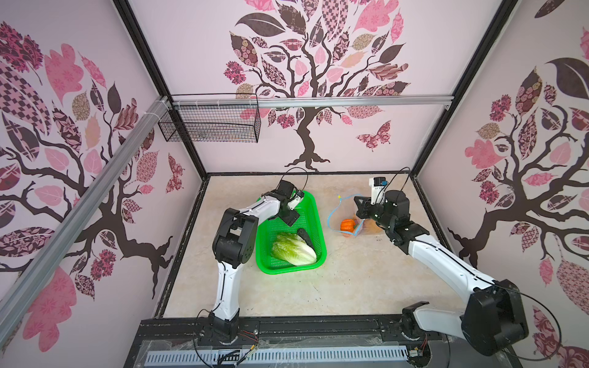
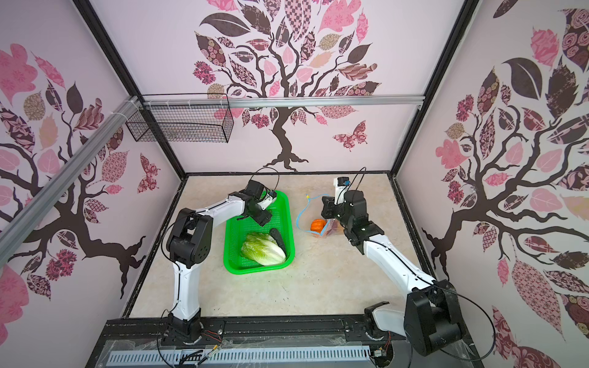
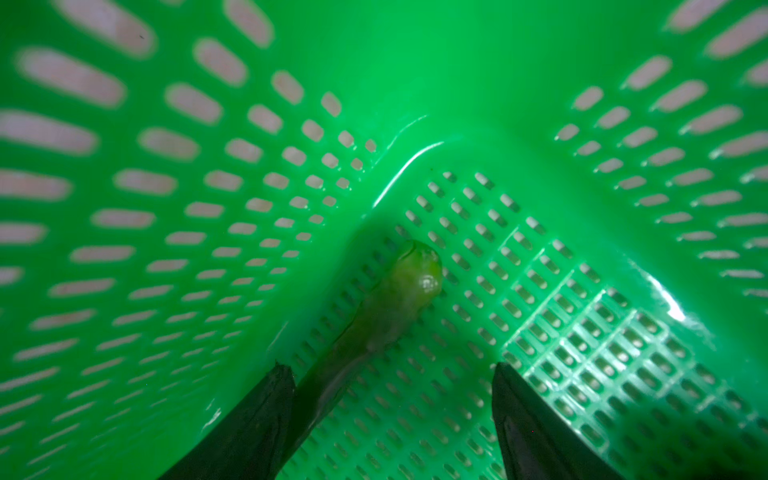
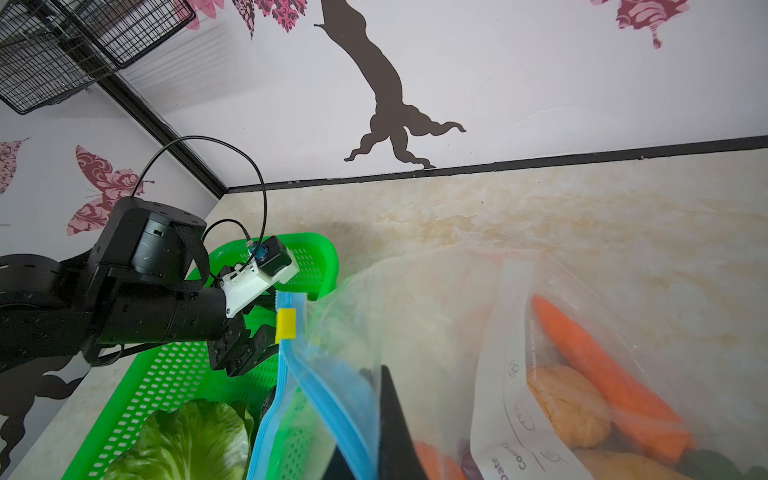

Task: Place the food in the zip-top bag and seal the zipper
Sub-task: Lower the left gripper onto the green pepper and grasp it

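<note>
My left gripper (image 1: 288,220) (image 3: 392,368) is open, low in the far corner of the green basket (image 1: 293,270). A small elongated greenish piece of food (image 3: 399,299) lies on the basket floor against one finger, not clamped. The cabbage (image 1: 294,250) and a dark elongated piece (image 1: 304,235) lie nearer in the basket. My right gripper (image 1: 361,210) (image 4: 384,399) is shut on the zip-top bag (image 4: 436,311) and holds its mouth up. The zipper (image 4: 316,386) gapes open, yellow tab (image 4: 286,324) at its end. A pumpkin (image 1: 347,225), a carrot (image 4: 602,365) and a potato (image 4: 569,407) are inside.
A black wire basket (image 1: 210,122) hangs on the back wall at the left. The enclosure walls ring the beige tabletop (image 1: 350,280). The basket and the bag lie side by side, with a narrow gap between them.
</note>
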Action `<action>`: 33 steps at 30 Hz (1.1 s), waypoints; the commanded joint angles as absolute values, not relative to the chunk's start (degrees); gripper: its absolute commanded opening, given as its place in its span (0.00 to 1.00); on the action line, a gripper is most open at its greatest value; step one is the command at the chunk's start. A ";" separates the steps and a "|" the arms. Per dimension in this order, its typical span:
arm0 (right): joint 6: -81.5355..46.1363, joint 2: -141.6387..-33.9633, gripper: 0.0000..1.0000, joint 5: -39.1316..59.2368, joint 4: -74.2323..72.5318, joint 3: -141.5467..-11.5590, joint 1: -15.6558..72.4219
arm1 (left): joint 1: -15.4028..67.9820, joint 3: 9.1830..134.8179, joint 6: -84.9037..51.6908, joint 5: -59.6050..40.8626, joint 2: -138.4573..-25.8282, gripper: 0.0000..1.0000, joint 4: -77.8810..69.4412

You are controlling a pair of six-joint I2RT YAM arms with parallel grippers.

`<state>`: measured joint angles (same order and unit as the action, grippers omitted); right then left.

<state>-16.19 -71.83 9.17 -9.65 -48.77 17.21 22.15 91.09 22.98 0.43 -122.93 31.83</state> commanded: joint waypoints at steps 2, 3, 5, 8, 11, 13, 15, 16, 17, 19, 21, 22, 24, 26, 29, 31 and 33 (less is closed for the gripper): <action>-15.16 -70.40 0.00 8.96 -10.11 -49.13 17.30 | 21.97 93.00 23.20 0.18 -125.17 0.70 32.56; -15.16 -70.38 0.00 8.99 -10.08 -49.13 17.27 | 21.97 92.80 23.08 0.02 -125.17 0.65 32.57; -15.12 -70.36 0.00 8.88 -10.11 -49.05 17.31 | 21.99 92.61 22.74 -0.09 -125.20 0.56 32.61; -15.19 -70.40 0.00 8.87 -10.11 -49.04 17.31 | 21.97 92.57 22.73 -0.22 -125.09 0.51 32.65; -15.12 -70.40 0.00 8.86 -10.10 -49.04 17.31 | 21.97 92.38 22.74 -0.18 -125.08 0.45 32.79; -15.12 -70.39 0.00 8.81 -10.11 -49.04 17.31 | 21.98 92.46 22.62 -0.34 -125.11 0.41 32.97; -15.20 -70.49 0.00 8.79 -10.11 -49.04 17.29 | 21.98 92.48 22.64 -0.47 -124.91 0.36 33.18; -15.14 -70.49 0.00 8.77 -10.11 -49.02 17.31 | 21.99 92.43 22.60 -0.53 -124.76 0.33 33.38; -15.14 -70.44 0.00 8.70 -10.09 -49.06 17.31 | 21.98 92.37 22.54 -0.71 -124.66 0.31 33.61; -15.19 -70.55 0.00 8.70 -10.18 -49.04 17.31 | 21.98 92.35 22.20 -1.03 -123.91 0.26 34.18; -15.12 -70.56 0.00 8.70 -10.24 -49.03 17.29 | 22.00 92.19 21.77 -1.77 -122.96 0.18 34.71; -15.13 -70.58 0.00 8.75 -10.22 -49.04 17.31 | 21.97 91.99 21.48 -2.28 -122.29 0.16 35.05; -15.17 -70.66 0.00 8.75 -10.24 -49.04 17.32 | 22.14 91.22 20.71 -2.72 -120.72 0.16 34.71; -15.16 -70.58 0.00 8.73 -10.20 -49.05 17.31 | 22.24 90.47 19.51 -2.35 -119.14 0.11 33.59; -15.16 -70.39 0.00 8.77 -10.20 -49.00 17.34 | 22.24 90.32 17.71 -3.21 -116.83 0.11 33.40; -15.15 -70.49 0.00 8.73 -10.20 -49.00 17.27 | 22.24 89.98 15.81 -3.86 -114.88 0.11 32.92; -15.22 -70.53 0.00 8.70 -10.28 -48.96 17.31 | 22.25 88.82 13.29 -5.02 -112.44 0.11 31.15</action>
<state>-16.01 -71.83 9.15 -9.65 -48.77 17.21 22.17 90.96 17.23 -2.85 -116.79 33.12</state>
